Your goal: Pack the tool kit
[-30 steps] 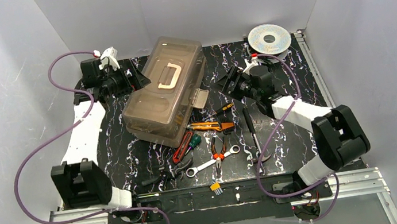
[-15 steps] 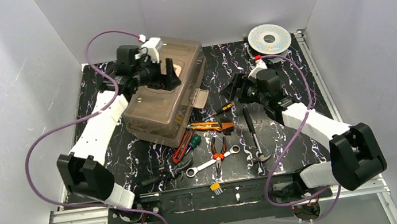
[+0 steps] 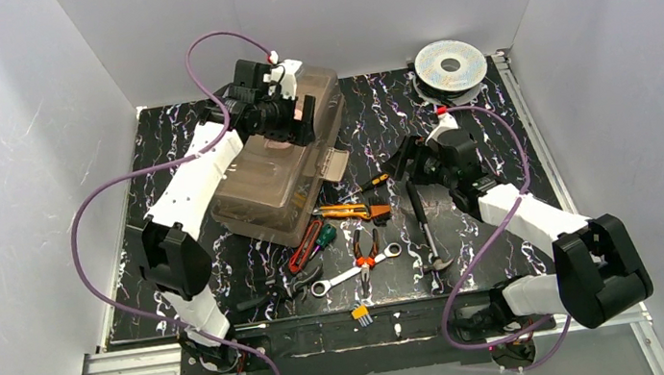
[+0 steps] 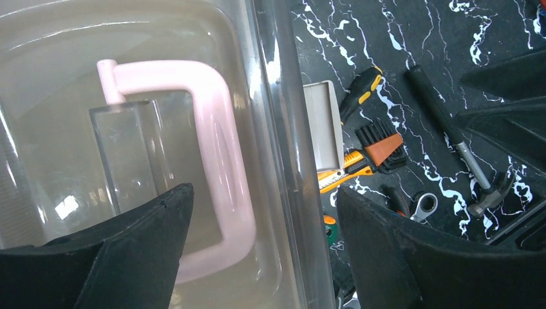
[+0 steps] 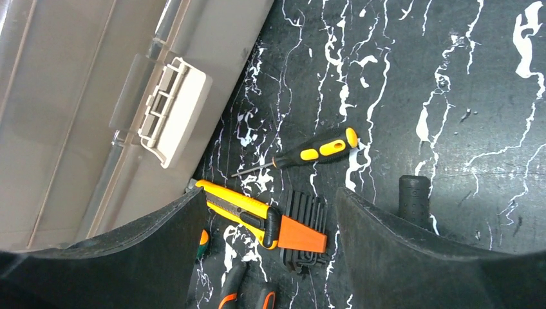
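While toolbox (image 3: 260, 187) lid sat shut, left jaws hovered spread over its handle (image 4: 219, 161), likely to open it; right jaws spread beside toolbox latch (image 5: 170, 109), above yellow knife (image 5: 235, 206).

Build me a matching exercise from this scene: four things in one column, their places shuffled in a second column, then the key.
Things
1. wire spool
2. left gripper
3. hammer
4. yellow knife

Places
A. on the mat beside the toolbox, under the open right gripper
B. at the mat's far right corner
C. open, above the toolbox's handle
D. on the mat, head toward the arm bases

Pairs: 1-B, 2-C, 3-D, 4-A
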Robot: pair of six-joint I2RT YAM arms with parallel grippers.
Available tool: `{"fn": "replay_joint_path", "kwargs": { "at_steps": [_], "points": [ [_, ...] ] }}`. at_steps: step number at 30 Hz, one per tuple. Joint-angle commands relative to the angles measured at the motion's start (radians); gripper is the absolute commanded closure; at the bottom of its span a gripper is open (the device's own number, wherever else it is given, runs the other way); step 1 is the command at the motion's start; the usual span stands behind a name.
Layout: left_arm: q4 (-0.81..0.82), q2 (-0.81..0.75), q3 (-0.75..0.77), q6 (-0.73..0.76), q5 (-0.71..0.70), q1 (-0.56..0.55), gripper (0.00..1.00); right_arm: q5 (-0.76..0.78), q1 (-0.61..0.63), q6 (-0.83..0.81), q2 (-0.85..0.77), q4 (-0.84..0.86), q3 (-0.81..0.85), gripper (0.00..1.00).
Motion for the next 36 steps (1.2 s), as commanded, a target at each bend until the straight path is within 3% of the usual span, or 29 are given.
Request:
{"fn": "replay_joint_path", "kwargs": {
  "at_steps": [1,7,13,15,18,28,32,34,36],
  "points": [
    [-0.145,0.041,0.045,0.000,0.001,-0.004,0.20,0.001,-0.020,0.007,-0.028,0.074,-0.014,0.20],
    [-0.191,0.056,0.089,-0.072,0.299,0.014,0.37,-0.024,-0.041,0.023,-0.011,0.088,-0.022,0.20],
    [-0.069,0.012,0.057,-0.202,0.521,0.090,0.57,-0.047,-0.050,0.032,0.000,0.096,-0.020,0.20],
    [-0.027,0.010,0.045,-0.248,0.587,0.126,0.59,-0.048,-0.050,0.033,0.002,0.095,-0.020,0.21],
    [0.002,0.013,0.059,-0.283,0.635,0.156,0.63,-0.054,-0.051,0.033,0.008,0.096,-0.017,0.21],
    [-0.006,0.017,0.120,-0.283,0.648,0.176,0.64,-0.127,-0.051,0.014,0.021,0.088,0.035,0.22],
    [-0.006,0.019,0.126,-0.281,0.654,0.178,0.64,-0.208,-0.030,-0.002,0.025,0.027,0.160,0.31],
    [-0.005,0.017,0.129,-0.279,0.653,0.179,0.64,-0.231,-0.007,-0.012,0.047,-0.019,0.241,0.44],
    [-0.004,0.015,0.129,-0.278,0.650,0.179,0.64,-0.250,0.020,-0.016,0.086,-0.051,0.320,0.64]
  ]
}}
